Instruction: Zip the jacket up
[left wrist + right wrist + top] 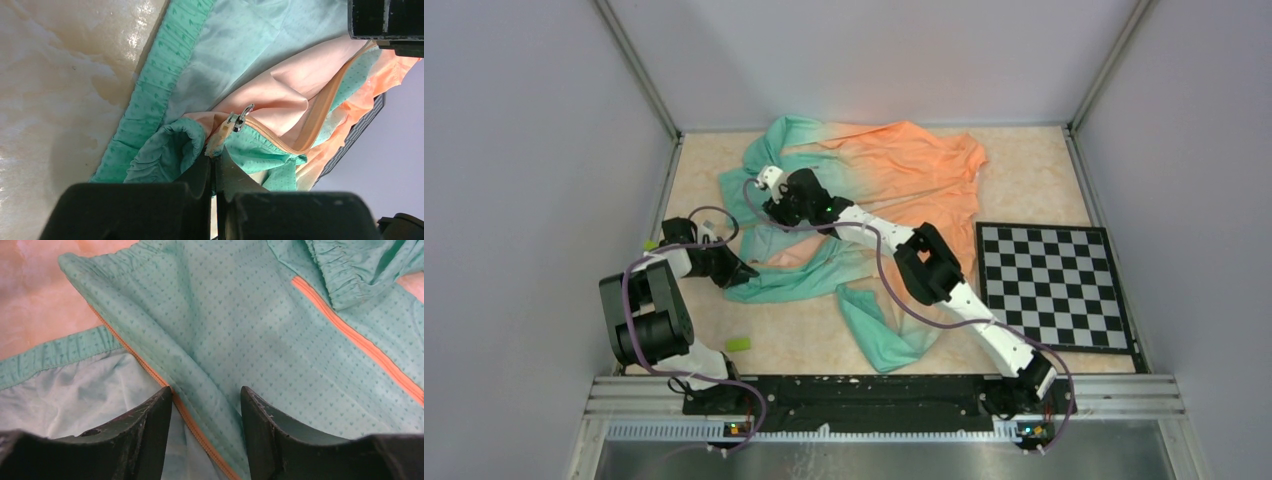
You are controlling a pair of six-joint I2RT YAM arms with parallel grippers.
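Two-finger left tool (215, 159) nipping thin dotted jacket (165, 75) (orange zipper tape (280, 143)), right tool (206, 397) spread open

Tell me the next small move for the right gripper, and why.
Probably lower the right gripper and close it on the zipper edge. It is open with that orange edge running between its fingers, while the left gripper is shut on the jacket beside the slider. Gripping there should tension the zipper.
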